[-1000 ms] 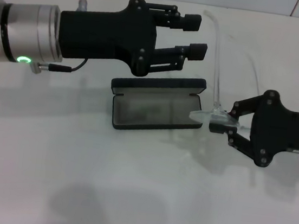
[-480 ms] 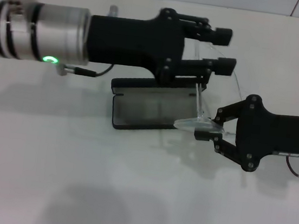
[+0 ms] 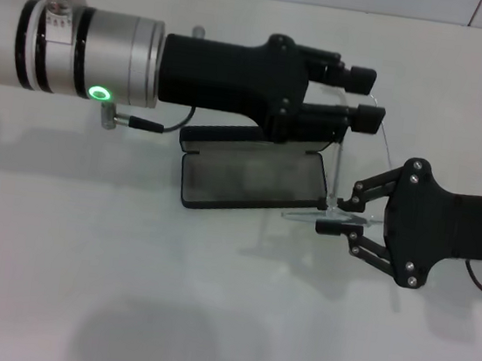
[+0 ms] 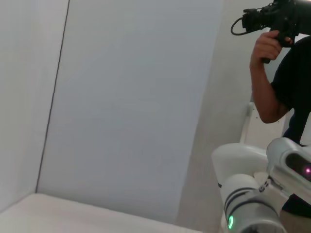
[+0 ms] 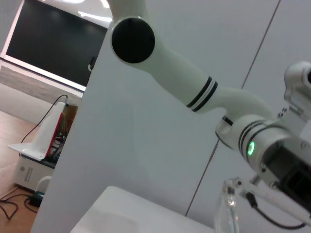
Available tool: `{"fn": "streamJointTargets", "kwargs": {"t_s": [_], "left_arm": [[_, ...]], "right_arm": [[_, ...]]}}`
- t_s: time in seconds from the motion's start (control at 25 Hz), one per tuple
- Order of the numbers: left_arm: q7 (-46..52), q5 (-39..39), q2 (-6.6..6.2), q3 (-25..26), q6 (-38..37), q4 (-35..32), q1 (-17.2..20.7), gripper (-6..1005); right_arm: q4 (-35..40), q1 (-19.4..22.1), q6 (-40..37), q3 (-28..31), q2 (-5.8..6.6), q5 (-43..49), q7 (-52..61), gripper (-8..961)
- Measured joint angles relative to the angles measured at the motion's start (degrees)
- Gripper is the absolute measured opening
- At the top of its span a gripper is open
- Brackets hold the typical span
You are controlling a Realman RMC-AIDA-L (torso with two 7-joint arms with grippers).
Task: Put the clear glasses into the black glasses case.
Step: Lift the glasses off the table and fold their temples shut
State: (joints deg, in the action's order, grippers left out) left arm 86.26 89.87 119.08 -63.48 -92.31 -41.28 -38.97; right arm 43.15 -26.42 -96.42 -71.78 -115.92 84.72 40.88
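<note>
handing the glasses over at the case's right end

i take the black glasses case (image 3: 253,175) as my landmark; it lies open on the white table (image 3: 122,289), grey lining up, lid hinged back on its far side.

the clear glasses (image 3: 338,188) stand on end just off the case's right end, lens part lowest but held well above the table by the case's corner, one temple arm rising straight up beside the corner; they are not in the case yet.

my right gripper (image 3: 339,220) sits just right of the case, fingers clenched on the lower lens edge; a second ago it held the glasses a little farther right and lower, so i have brought them in toward the case and raised them slightly.

my left gripper (image 3: 365,97) has moved a little farther right to hang above the case's far right corner; its two fingers are spread with a gap between them, and the upright temple arm appears to run up into that gap; i cannot tell whether either finger touches it.

i read this as the second hand coming in to steady or fold the upright arm so the glasses can be tipped flat into the lining; the risk i see is the tall arm catching on the lid; neither wrist view shows the case.
</note>
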Motion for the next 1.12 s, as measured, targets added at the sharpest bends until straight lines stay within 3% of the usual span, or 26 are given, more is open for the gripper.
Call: {"fn": "streamJointTargets", "kwargs": {"t_s": [1.12], "left_arm": [[5.51, 2.6, 0.44, -2.63, -0.88, 0.67, -0.67, 485]], "right_arm": [[-0.16, 3.8, -0.83, 1.12, 0.18, -2.45, -5.98, 125]]}}
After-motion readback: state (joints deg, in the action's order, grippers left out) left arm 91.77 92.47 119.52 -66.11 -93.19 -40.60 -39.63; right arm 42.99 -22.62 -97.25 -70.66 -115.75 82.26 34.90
